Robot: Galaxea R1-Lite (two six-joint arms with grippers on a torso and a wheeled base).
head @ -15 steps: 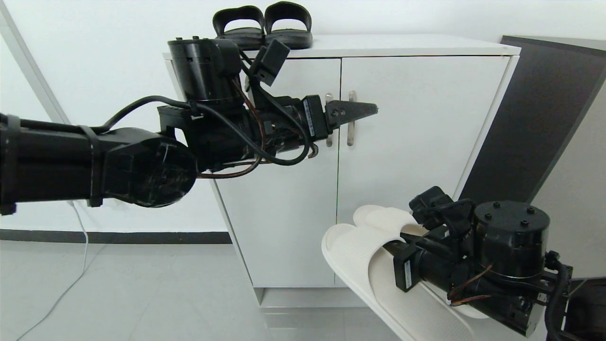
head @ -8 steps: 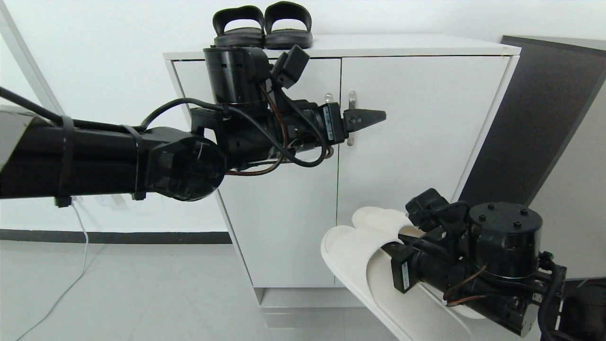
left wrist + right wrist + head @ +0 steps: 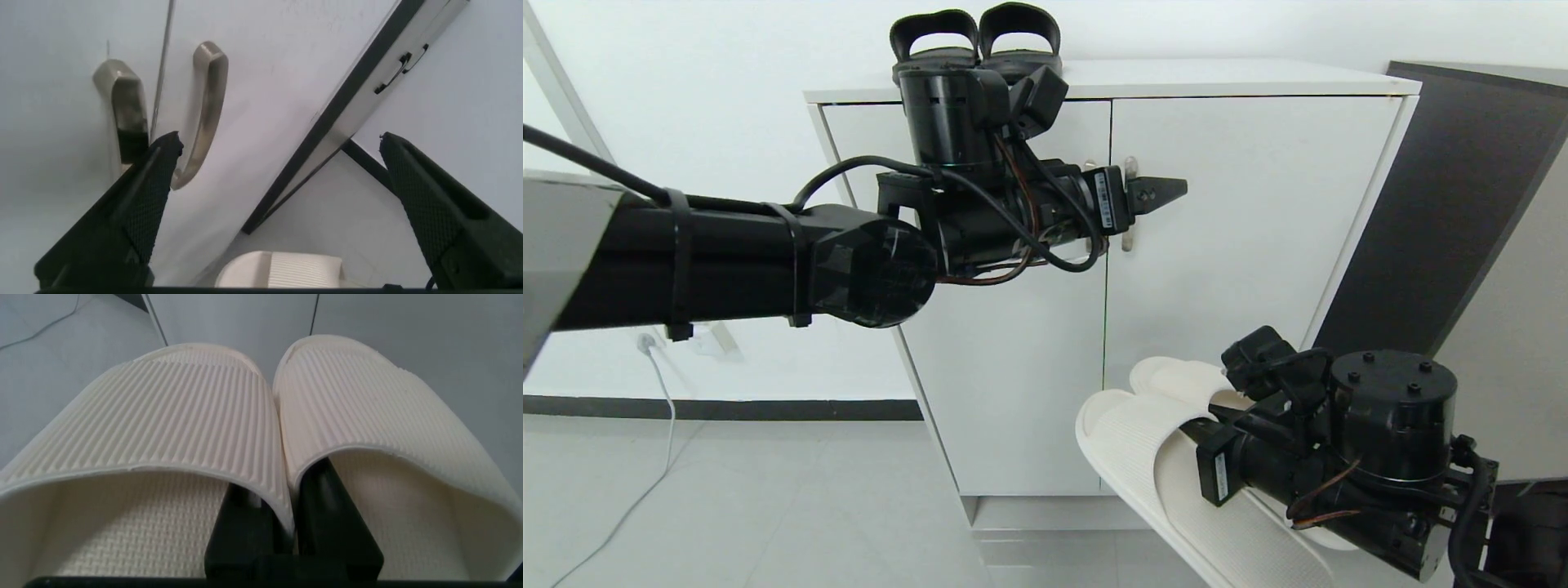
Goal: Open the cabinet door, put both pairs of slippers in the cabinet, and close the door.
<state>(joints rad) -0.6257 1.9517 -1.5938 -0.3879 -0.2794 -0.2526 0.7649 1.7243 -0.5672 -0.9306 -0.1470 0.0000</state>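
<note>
– Cabinet [image 3: 1241, 245] status?
– Both doors shut, seam between them closed top to btm. Two metal handles sit side by side at the seam: left-door handle [image 3: 122, 114] and right-door handle [image 3: 204, 106].
– And the left gripper [image 3: 1168, 190]?
– Up at handle height, just in front of the handles, tip out over the right door. Its fingers [image 3: 131, 220] are spread wide w/ nothing between them. In the left wrist view one fingertip sits over the handles' lower ends. Touching or not, can't tell.
– Right side?
– The right gripper [image 3: 290, 498] is low, in front of the right door's lower part. Its fingers [image 3: 327, 523] are clenched on the white slippers [image 3: 1143, 441], one finger inside each slipper, pinching the two adjoining strap walls together. The pair is side by side, toes toward the cabinet, held off the floor [image 3: 727, 490].
– Other pair?
– The black slippers [image 3: 976, 37] are on the cabinet top near its left end, side by side, soles down, partly behind the left arm's wrist.
</note>
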